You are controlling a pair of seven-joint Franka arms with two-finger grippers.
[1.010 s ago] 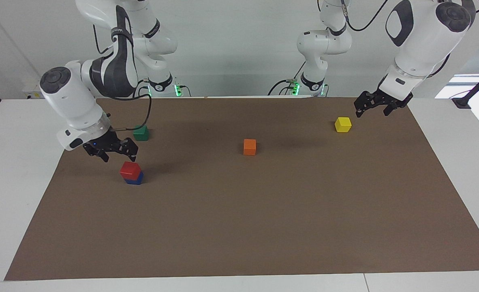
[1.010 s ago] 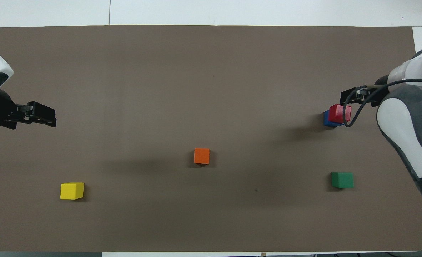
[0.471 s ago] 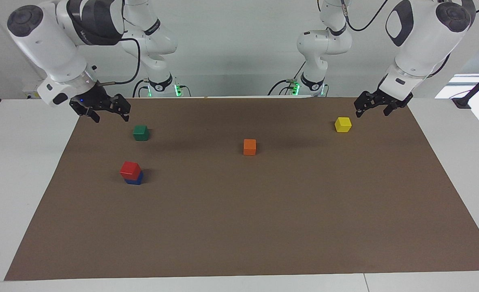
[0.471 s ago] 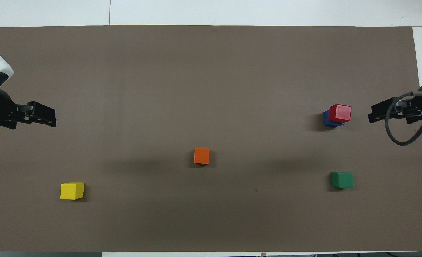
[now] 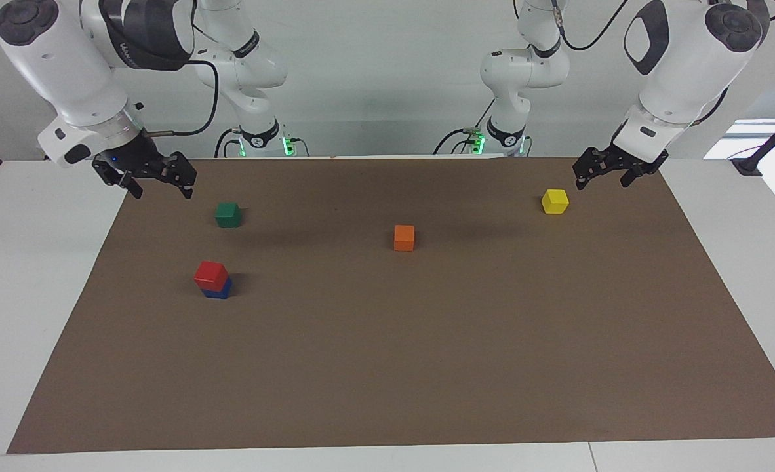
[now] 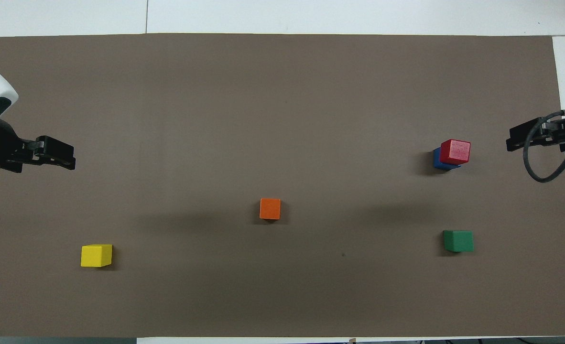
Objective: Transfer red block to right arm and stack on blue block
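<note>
The red block (image 5: 210, 274) sits on top of the blue block (image 5: 221, 291), slightly offset, toward the right arm's end of the mat; the overhead view shows the red block (image 6: 456, 151) covering most of the blue block (image 6: 436, 160). My right gripper (image 5: 159, 190), with its black cable loop, is open and empty. It hangs in the air over the mat's edge at the right arm's end, apart from the stack, and shows in the overhead view (image 6: 514, 138). My left gripper (image 5: 601, 182) is open and empty, waiting above the mat beside the yellow block (image 5: 555, 201).
A green block (image 5: 228, 214) lies nearer to the robots than the stack. An orange block (image 5: 404, 237) lies mid-table. The yellow block (image 6: 96, 255) lies toward the left arm's end. All rest on a brown mat (image 5: 387, 367) over the white table.
My right gripper has risen from just above the stacked red block and drawn back to the mat's edge. The stack stays put. The left arm has not moved.
</note>
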